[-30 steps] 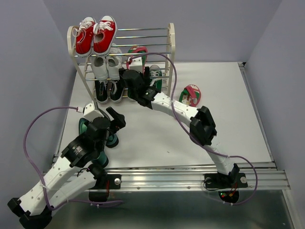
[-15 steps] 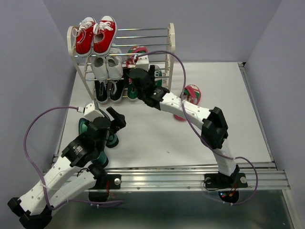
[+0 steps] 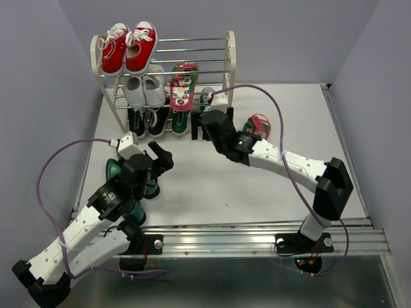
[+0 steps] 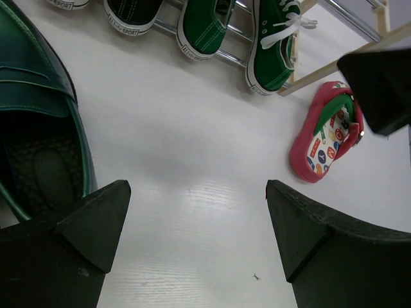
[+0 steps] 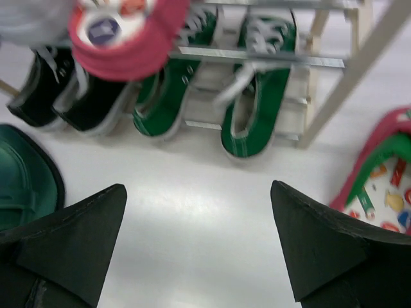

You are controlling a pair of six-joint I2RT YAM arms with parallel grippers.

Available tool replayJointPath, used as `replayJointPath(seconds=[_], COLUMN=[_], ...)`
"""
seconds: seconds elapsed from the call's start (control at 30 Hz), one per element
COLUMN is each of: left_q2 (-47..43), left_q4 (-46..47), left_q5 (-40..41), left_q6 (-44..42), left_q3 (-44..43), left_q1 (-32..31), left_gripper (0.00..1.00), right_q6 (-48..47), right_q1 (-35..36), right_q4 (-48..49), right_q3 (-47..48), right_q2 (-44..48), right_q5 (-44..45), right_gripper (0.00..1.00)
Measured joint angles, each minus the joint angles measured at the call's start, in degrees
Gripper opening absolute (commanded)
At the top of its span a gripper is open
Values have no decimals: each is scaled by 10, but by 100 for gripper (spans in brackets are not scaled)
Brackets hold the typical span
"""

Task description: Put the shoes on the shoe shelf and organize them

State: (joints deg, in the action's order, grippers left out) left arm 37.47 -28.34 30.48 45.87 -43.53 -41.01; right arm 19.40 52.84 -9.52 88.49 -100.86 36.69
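Tabletop (image 3: 212, 186) is occupied by a flip-flop (image 3: 257, 126) beside the shelf (image 3: 230, 54), which could be knocked by the wide, empty right end effector (image 5: 198, 192).

A: What colours are the arms?
B: The left arm (image 3: 90, 221) and the right arm (image 3: 289, 165) match: white shell links with chunky black joint housings.
A: Any cables?
B: A thin lavender left cable (image 3: 38, 183) loops off one arm, and a right cable (image 3: 257, 86) of the same colour runs off the other. The right base (image 3: 302, 244) is black, with tiny red and green lights beside it.
A: And the tips?
B: The left end effector (image 4: 197, 189) and the right end effector (image 5: 198, 187) have matte black, wedge-shaped fingers (image 4: 83, 231).
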Motion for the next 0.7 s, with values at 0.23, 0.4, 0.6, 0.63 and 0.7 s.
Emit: replayJointPath(seconds=[0.23, 0.4, 0.6, 0.63, 0.7], left_q2=[34, 79, 78, 74, 63], left_q4=[66, 97, 101, 101, 101], left_q5=[-22, -40, -44, -43, -39], left_q6=[-33, -51, -57, -58, -58], left_q3=[0, 0, 0, 0, 0], left_q1=[2, 2, 2, 2, 2], left_gripper=[99, 99, 99, 99, 99], right_q6=[112, 227, 307, 312, 320], right_q1=[0, -33, -60, -63, -75], right_q4=[-125, -220, -273, -273, -270], right_q3=[-188, -249, -294, -294, -294], right_q2=[151, 157, 117, 108, 91], right_q5=[-11, -44, -82, -87, -98], right_gripper=[100, 100, 100, 100, 100])
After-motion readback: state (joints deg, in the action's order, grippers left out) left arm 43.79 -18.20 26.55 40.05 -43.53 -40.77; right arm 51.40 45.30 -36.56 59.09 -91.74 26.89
